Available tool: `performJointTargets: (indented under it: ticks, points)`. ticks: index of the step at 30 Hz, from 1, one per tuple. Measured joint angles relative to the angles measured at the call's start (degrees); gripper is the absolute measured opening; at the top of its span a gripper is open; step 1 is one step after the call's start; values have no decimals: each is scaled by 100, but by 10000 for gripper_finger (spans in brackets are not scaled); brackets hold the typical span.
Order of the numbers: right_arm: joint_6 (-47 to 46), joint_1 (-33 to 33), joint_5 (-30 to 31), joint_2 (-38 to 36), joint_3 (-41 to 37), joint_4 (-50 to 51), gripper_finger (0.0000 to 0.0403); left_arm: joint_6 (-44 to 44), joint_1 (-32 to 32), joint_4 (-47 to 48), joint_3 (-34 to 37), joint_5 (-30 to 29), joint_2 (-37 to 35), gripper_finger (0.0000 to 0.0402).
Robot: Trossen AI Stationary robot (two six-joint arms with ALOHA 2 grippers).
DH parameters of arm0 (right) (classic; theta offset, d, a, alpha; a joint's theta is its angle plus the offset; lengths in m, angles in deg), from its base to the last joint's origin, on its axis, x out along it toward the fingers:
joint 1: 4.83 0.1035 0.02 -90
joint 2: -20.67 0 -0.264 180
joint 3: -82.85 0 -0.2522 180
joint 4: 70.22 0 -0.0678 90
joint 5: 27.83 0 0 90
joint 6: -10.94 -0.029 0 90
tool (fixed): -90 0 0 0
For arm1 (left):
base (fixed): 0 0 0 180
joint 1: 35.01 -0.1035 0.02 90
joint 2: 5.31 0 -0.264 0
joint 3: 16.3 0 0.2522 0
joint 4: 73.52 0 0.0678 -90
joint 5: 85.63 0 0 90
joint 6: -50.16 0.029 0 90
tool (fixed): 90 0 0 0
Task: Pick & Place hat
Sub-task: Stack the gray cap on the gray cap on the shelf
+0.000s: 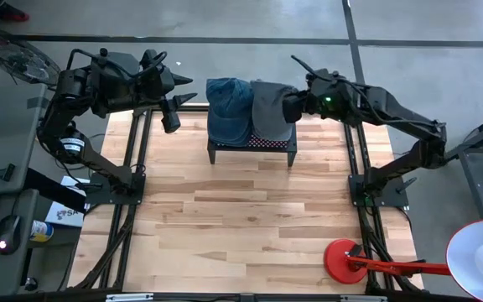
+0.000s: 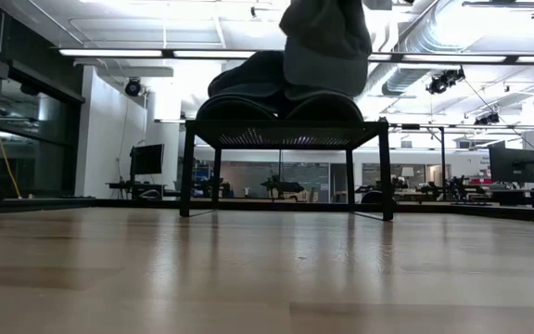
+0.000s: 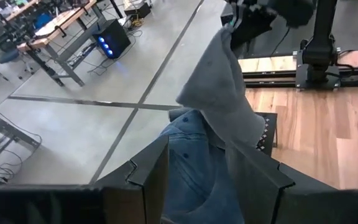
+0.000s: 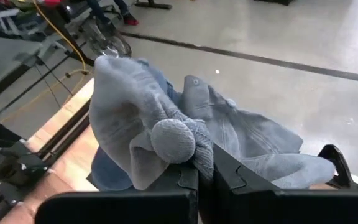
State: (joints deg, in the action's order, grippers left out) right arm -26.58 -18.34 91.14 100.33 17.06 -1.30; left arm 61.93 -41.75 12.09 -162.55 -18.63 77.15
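I have the grey brimmed cloth cap pinched in the right gripper (image 4: pixel 199 163), whose fingers are closed tight on a bunched fold of the cloth, and in the high view it sits near the upper centre of the frame, over the right half of the small black perforated metal stand (image 1: pixel 252 148). The low view shows the hat hanging down from the top edge of the frame, its lower hem meeting or barely clearing the dark caps on the stand; I cannot quite tell from that angle whether it is fully free. Beside it, to the left in the high view, lies the blue denim cap (image 1: pixel 229 109), still resting on the stand. To set it down well I would lower it straight onto the stand, so the loose cloth does not drag the denim cap along with it, and I would keep the grip firm, since it holds only a bunched fold. Once it rests there beside the denim cap, I would let it go. The left gripper (image 1: pixel 170 116) waits at the upper left, its fingers apart and empty.
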Motion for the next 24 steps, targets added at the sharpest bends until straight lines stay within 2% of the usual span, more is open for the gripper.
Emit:
performJointTargets:
  ticks: [12,24]
  points:
    - [-69,-456,-182,370,0,26,0,497,0,-202,4,-57,-45,156]
    - [502,-1026,-293,408,0,-74,0,601,0,-203,4,-64,-109,156]
